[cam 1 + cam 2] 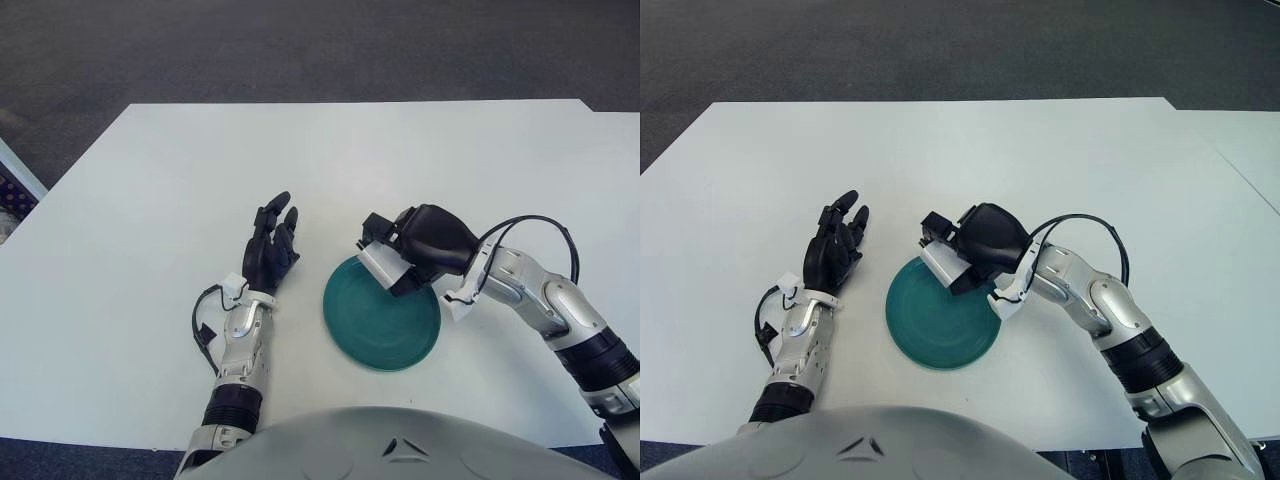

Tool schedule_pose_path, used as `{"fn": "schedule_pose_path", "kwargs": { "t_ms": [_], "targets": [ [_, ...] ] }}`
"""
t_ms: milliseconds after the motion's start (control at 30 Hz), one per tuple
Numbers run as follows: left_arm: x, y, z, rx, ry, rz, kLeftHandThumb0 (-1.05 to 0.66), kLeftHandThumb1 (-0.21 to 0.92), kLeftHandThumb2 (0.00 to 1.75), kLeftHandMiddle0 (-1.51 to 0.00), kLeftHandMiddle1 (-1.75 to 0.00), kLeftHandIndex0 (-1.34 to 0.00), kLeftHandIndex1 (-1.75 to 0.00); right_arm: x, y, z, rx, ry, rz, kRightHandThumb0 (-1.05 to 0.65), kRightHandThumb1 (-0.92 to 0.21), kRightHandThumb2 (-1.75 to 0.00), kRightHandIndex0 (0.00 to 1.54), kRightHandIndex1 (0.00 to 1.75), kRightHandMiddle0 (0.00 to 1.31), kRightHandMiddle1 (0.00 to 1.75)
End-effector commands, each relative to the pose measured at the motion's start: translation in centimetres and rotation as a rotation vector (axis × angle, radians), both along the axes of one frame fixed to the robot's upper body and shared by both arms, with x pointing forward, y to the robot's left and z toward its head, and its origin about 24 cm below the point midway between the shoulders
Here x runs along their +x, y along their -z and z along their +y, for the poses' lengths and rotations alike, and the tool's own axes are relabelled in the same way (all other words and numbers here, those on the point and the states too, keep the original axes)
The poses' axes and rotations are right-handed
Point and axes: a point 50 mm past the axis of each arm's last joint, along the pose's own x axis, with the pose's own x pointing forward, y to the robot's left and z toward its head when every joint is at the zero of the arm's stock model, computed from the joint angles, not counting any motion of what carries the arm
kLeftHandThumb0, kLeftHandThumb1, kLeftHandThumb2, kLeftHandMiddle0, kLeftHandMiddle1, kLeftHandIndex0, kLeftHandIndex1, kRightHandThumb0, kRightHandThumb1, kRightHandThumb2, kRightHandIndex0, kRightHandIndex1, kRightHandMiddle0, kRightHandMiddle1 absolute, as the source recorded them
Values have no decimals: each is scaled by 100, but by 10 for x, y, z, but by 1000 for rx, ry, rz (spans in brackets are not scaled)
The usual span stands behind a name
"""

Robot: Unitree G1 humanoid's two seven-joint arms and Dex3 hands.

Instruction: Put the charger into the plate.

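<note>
Right hand (425, 243) clamps the white rectangular charger (379, 263) over the far rim of the round teal plate (381, 312) near the white table's (150, 180) near edge, left hand (270, 250) open beside it.

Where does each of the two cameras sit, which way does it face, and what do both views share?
Left eye view: on the robot's head, facing forward and down at the white table; shows both arms, the open left hand and the robot's chest at the bottom edge.
Right eye view: slightly to the right, same aim; same body parts, shifted leftward.
Shared: the right hand holding the white charger over the far rim of the green plate.
</note>
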Motion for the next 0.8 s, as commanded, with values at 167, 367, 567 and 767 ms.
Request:
{"fn": "schedule_pose_path", "kwargs": {
  "t_ms": [167,367,567,767],
  "targets": [
    [-22,27,-10,-24,17,144,-82,92,87,-33,0,0,-81,-6,6,-3,-48,-33,36,-42,-52,-106,94,175,47,175],
    [-22,28,-11,-28,20,155,-82,92,87,-32,0,0,-79,-8,10,-3,-94,-69,68,-43,-51,-108,96,175,47,175],
    [-22,28,-12,-50,18,165,-81,92,88,-31,0,0,-79,-10,14,-4,-97,-85,87,-42,-51,-107,97,175,46,175],
    [-21,28,-12,-57,15,164,-82,92,87,-30,0,0,-80,-13,14,-3,-86,-81,74,-42,-52,-106,96,175,46,175]
  ]
}}
